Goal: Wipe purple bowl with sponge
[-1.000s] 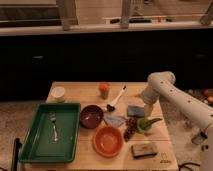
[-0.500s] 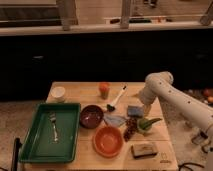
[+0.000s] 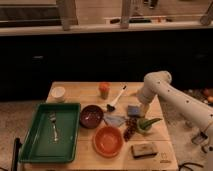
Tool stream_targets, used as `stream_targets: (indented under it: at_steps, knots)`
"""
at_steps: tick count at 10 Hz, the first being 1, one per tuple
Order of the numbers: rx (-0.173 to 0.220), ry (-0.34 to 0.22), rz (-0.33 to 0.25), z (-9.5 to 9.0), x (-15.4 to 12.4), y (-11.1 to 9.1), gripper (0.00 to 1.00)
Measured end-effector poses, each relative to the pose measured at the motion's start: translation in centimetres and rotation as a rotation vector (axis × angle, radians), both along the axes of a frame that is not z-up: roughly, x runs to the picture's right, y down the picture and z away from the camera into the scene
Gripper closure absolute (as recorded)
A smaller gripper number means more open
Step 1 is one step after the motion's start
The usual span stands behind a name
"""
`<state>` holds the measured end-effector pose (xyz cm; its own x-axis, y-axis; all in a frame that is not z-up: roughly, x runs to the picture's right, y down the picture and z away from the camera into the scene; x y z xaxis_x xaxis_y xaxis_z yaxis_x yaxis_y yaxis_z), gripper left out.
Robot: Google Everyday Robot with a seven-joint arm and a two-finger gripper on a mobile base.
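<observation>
The purple bowl sits on the wooden table, just right of the green tray. A tan sponge with a dark top lies near the table's front right corner. A small blue block, maybe another sponge, lies right of the bowl. My gripper hangs down from the white arm, right beside the blue block and well to the right of the bowl. It is far from the tan sponge.
A green tray with a fork stands front left. An orange bowl, a blue cloth, grapes, a green item, a dish brush, an orange cup and a white cup crowd the table.
The arm has shifted slightly to the left and the gripper has come a little closer to the blue block. Nothing on the table has moved.
</observation>
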<state>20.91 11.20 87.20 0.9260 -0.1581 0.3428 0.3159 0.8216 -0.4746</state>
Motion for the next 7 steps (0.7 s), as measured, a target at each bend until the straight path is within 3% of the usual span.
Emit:
stream_targets:
  at_steps: [7]
  knots:
    - [-0.061, 0.020, 0.035, 2.7, -0.5, 1.7, 0.20]
